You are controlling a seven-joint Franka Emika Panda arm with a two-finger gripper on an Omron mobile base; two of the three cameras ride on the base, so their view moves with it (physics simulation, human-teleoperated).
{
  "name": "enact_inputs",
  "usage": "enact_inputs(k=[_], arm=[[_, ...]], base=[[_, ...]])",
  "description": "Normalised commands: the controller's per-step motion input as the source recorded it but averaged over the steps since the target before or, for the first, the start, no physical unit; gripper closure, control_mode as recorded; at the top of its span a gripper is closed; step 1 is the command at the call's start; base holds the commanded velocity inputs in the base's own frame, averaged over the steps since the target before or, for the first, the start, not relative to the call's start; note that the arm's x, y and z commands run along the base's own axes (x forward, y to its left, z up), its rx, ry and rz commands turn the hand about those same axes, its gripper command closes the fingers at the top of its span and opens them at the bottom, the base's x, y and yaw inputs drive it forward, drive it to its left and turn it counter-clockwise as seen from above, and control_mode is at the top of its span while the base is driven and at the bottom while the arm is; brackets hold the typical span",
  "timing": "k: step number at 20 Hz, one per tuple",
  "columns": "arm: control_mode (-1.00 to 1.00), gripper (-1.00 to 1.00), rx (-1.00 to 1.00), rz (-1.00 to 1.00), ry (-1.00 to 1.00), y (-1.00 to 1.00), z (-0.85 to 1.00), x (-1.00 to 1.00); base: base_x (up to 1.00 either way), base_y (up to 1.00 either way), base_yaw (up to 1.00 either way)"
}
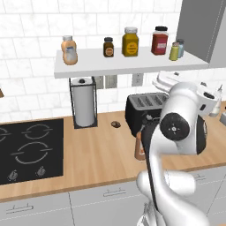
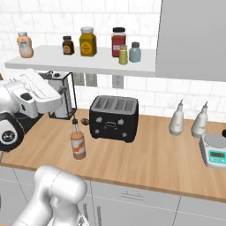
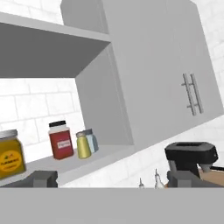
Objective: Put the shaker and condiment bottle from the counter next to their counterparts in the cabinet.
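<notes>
While the yellow-green shaker (image 2: pixel 123 54) stood on the cabinet shelf (image 2: pixel 88 62) touching or just beside the pale blue shaker (image 2: pixel 135 52), with the blue one at its 3 o'clock in the right base view, you had, by my reading, only the bottle left to fetch. The tool (image 3: pixel 112 179) was raised and angled up toward the shelf, its two tips set wide apart with nothing between them, so it was ready for a fresh grasp. The condiment bottle (image 2: pixel 78 142) stood upright on the worktop (image 2: pixel 150 159), at about 8 o'clock from the black toaster (image 2: pixel 114 117) and near its corner without touching it. In the left base view the bottle (image 1: pixel 140 147) was half hidden behind the arm, so you would have done best to steer by the right base view. I judged the sound approach was to bring the tool down and level, come at the bottle from the side away from the toaster, and close on the wide body below the neck rather than on the thin spout, which looked too slender to hold steady. Its place lay at the far end of the shelf beside the peach squeeze bottle (image 2: pixel 25 44), at 9 o'clock from the small dark jar (image 2: pixel 67 45). A tall bottle tips easily, so a slow upright lift seemed wise.
</notes>
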Motion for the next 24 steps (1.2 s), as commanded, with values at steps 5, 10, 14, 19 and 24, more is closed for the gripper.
enact_inputs(k=[5, 10, 14, 19, 24], arm=[[-1.0, -1.0, -0.03, -0.12, 0.0, 0.54, -0.33, -0.49], [-1.0, -1.0, -0.05, -0.07, 0.0, 0.5, -0.55, -0.3], [-1.0, -1.0, -0.03, -0.03, 0.0, 0.26, -0.74, -0.07], [-1.0, -1.0, 0.0, -0.02, -0.02, 0.01, -0.56, 0.0], [-1.0, -1.0, 0.0, 0.0, -0.01, 0.0, -0.44, 0.0]], base=[[0.0, 0.0, 0.0], [0.0, 0.0, 0.0], [0.0, 0.0, 0.0], [0.0, 0.0, 0.0], [0.0, 0.0, 0.0]])
